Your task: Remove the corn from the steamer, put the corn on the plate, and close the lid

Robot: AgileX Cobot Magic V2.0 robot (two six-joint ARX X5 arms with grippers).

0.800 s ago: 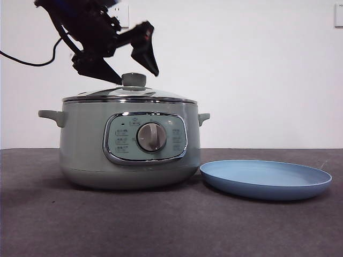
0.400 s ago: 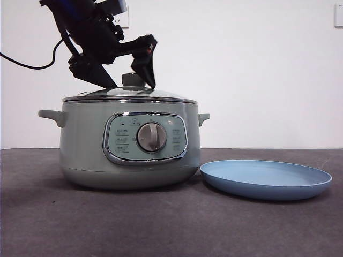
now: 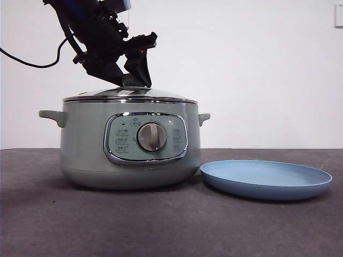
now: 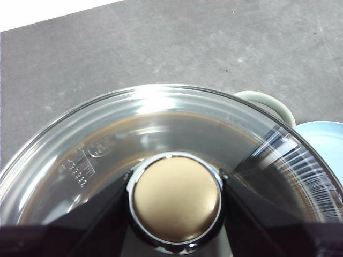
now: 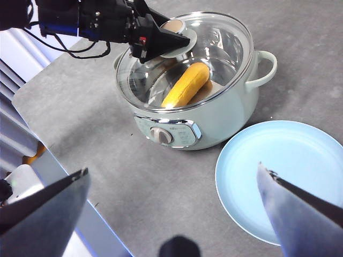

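The sage-green steamer (image 3: 86, 139) stands left of centre with its glass lid (image 3: 161, 95) on. Through the lid in the right wrist view the yellow corn (image 5: 185, 85) lies inside the pot (image 5: 225, 112). My left gripper (image 3: 133, 80) comes down from the upper left, its jaws pressed on either side of the lid's knob (image 4: 177, 198). The right wrist view shows it too, as the left gripper (image 5: 171, 38) over the lid (image 5: 220, 48). The light blue plate (image 3: 265, 179) lies empty to the steamer's right. My right gripper (image 5: 177, 214) hangs high above the table, open and holding nothing.
A black cable (image 3: 32, 63) trails from the left arm toward the left edge. In the right wrist view the plate (image 5: 284, 176) sits close beside the pot, and the table's edge (image 5: 64, 160) runs near the pot's dial side.
The left gripper has come down onto the lid and its jaws have drawn in around the knob. Steamer, lid and plate have not moved.
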